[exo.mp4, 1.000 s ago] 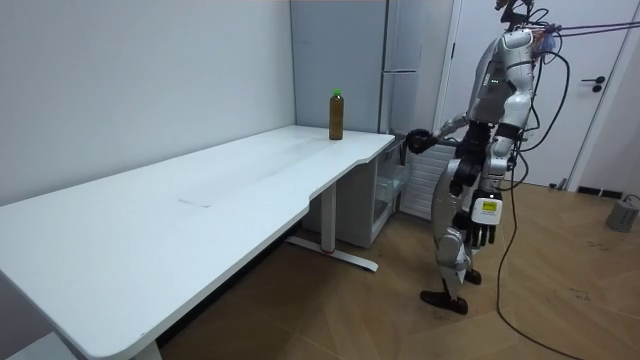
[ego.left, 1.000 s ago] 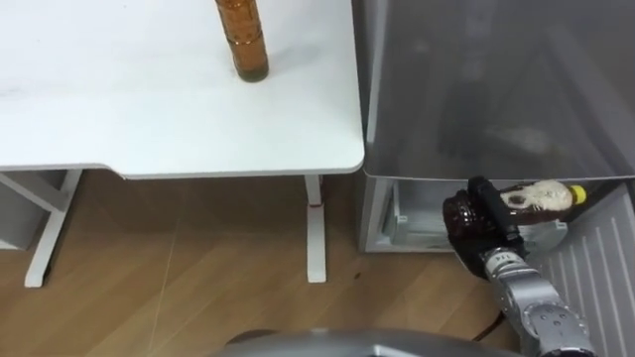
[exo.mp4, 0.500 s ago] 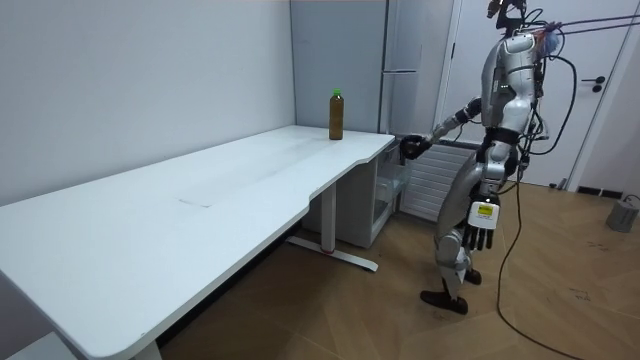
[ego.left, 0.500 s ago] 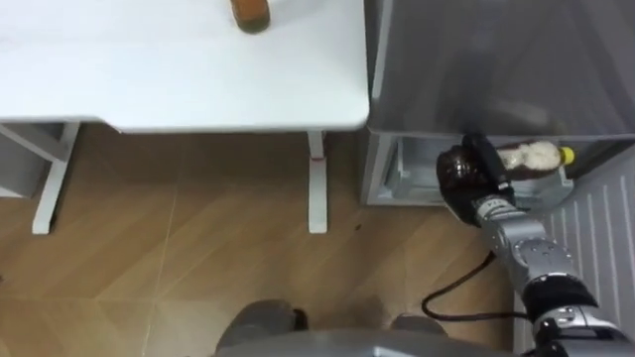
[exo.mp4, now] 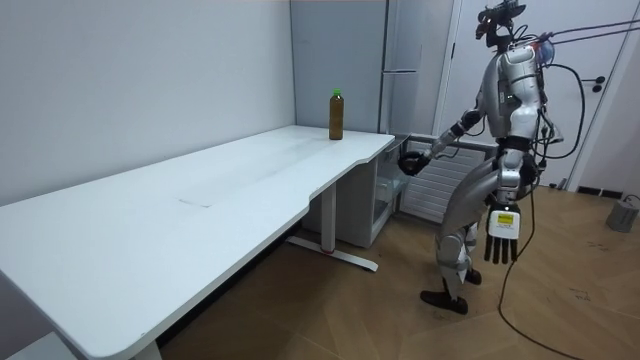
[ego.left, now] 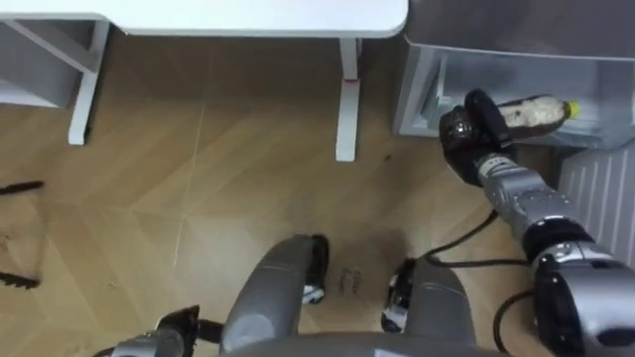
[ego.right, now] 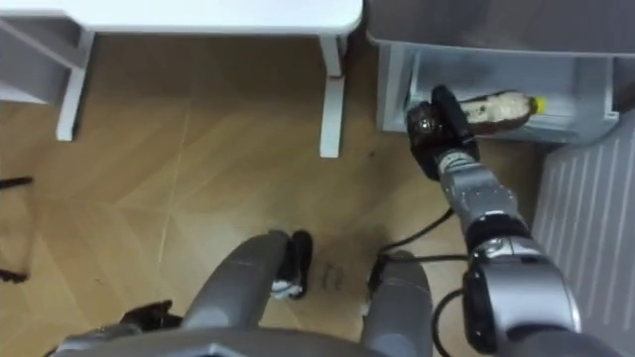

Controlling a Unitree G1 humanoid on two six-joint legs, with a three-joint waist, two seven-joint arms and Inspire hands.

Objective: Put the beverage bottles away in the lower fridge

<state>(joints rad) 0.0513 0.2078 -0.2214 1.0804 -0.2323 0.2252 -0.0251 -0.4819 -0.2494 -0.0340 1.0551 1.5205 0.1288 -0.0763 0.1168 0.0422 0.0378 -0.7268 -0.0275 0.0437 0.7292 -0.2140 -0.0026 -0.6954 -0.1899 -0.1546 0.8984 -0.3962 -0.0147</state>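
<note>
Gripping a bottle [ego.left: 533,112] — base hidden — right hand [ego.left: 470,133] at fridge [ego.left: 423,83].

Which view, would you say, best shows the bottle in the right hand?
Left eye view: the bottle lies sideways in the right hand, yellow cap clear. The right eye view shows likewise; the room view shows it too small.

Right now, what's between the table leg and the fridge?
Only bare wooden floor separates the table leg from the fridge, seen in the left eye view. The right robot hand holds a bottle.
</note>
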